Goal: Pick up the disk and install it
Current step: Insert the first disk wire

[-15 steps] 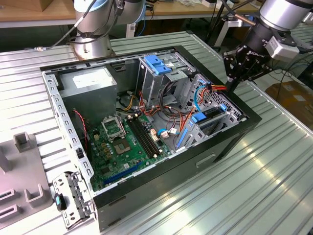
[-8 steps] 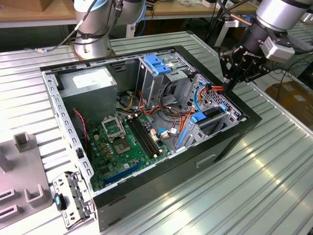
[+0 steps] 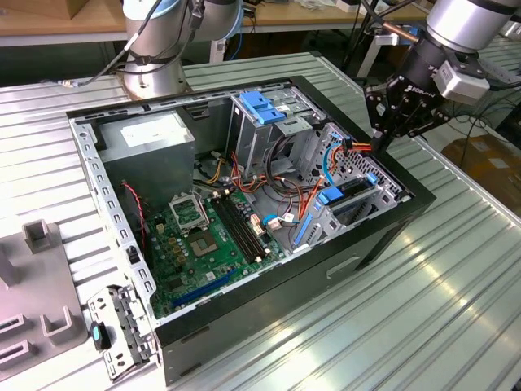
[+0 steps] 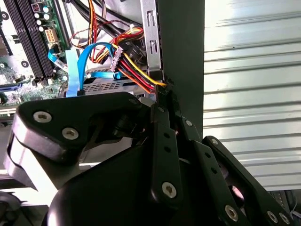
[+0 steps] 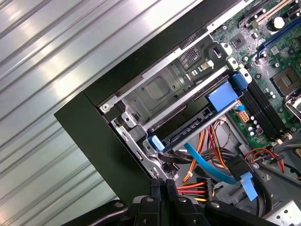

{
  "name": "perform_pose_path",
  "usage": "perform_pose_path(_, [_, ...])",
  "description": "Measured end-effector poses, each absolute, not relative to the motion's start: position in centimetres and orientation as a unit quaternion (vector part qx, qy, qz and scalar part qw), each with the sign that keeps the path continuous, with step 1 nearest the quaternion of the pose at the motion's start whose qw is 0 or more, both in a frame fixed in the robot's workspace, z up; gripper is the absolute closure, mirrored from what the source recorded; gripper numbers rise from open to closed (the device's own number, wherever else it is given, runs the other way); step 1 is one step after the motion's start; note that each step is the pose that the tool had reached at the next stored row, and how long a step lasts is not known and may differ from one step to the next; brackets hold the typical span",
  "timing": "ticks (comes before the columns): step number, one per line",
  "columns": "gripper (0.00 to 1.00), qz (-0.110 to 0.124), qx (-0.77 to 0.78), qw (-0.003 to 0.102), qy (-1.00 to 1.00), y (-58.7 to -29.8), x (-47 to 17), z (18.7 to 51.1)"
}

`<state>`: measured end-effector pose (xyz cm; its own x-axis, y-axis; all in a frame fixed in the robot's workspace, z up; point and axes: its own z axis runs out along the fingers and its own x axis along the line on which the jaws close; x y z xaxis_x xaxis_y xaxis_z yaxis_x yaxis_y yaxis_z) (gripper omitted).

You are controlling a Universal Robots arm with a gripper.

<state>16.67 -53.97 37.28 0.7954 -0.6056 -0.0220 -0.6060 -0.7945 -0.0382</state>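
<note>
1 arm leans down over the case (image 3: 244, 358); gripper (image 3: 379, 145) pinched narrow, near the seated disk (image 3: 352, 191).

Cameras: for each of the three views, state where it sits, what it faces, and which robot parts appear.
Exterior view: off the arm, looking down on the open computer case; arm and gripper show.
Second wrist view: on the arm, facing the colored power wires; gripper linkage shows.
First wrist view: on the arm, facing the disk in its cage.
All share the case.
</note>
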Motion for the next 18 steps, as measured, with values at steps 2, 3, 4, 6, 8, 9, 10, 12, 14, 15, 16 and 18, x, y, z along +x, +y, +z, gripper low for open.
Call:
perform_pose_path(2, [0.84, 0.004, -0.944, 0.022, 0.328, -53.97, 16.67, 37.28])
perform_pose_path(3, [0.84, 0.004, -0.942, 0.022, 0.335, -53.97, 16.67, 37.28])
perform_pose_path(4, [0.84, 0.004, -0.939, 0.022, 0.343, -53.97, 16.67, 37.28])
perform_pose_path(6, [0.84, 0.003, -0.934, 0.022, 0.356, -53.97, 16.67, 37.28])
perform_pose_path(8, [0.84, 0.003, -0.932, 0.022, 0.363, -53.97, 16.64, 37.27])
perform_pose_path(9, [0.84, 0.003, -0.931, 0.022, 0.364, -53.97, 16.59, 37.28])
perform_pose_path(10, [0.84, 0.003, -0.931, 0.022, 0.365, -53.97, 16.54, 37.28])
perform_pose_path(12, [0.84, 0.003, -0.931, 0.022, 0.365, -53.97, 16.40, 37.28])
perform_pose_path(14, [0.84, 0.003, -0.929, 0.022, 0.368, -53.98, 16.33, 37.27])
perform_pose_path(15, [0.84, 0.003, -0.928, 0.022, 0.372, -53.98, 16.31, 37.28])
perform_pose_path(16, [0.84, 0.003, -0.926, 0.022, 0.376, -53.97, 16.30, 37.28])
perform_pose_path(18, [0.84, 0.003, -0.923, 0.022, 0.384, -53.97, 16.29, 37.28])
